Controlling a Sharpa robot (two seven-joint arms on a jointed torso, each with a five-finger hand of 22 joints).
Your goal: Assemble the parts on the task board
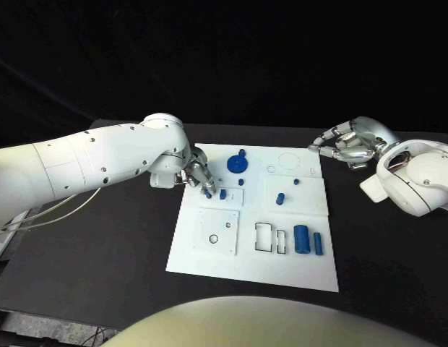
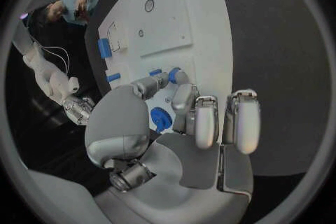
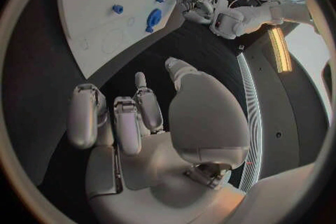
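We found the task board (image 1: 216, 260) lying in the middle of the black table (image 1: 89, 238), with the left hand (image 1: 197, 176) at work over its nine-o'clock edge. That hand pinched a small blue part (image 1: 209, 192) between its fingertips (image 1: 204, 188), just above or touching a small square plate (image 1: 231, 194) on the board; we could not tell whether the part was seated yet. In the left wrist view the same fingers (image 2: 183, 95) were drawn together around the blue part (image 2: 174, 74), with the blue gear (image 2: 160, 119) close by under the palm.

The gear (image 1: 238, 165) sat at about eleven o'clock on the board, a short blue peg (image 1: 280, 197) near its centre, and two blue cylinders (image 1: 308, 240) stood side by side towards four o'clock, beside open rectangular slots (image 1: 270, 238).

The right hand (image 1: 346, 147) hovered off the board's one-o'clock corner, fingers curled loosely inward and holding nothing that we could see.

We judged the step in hand to be the placing of that small part into its socket at the left edge. The next move, as we read it, called for a straight, gentle press down, then a clean release without dragging the piece aside.
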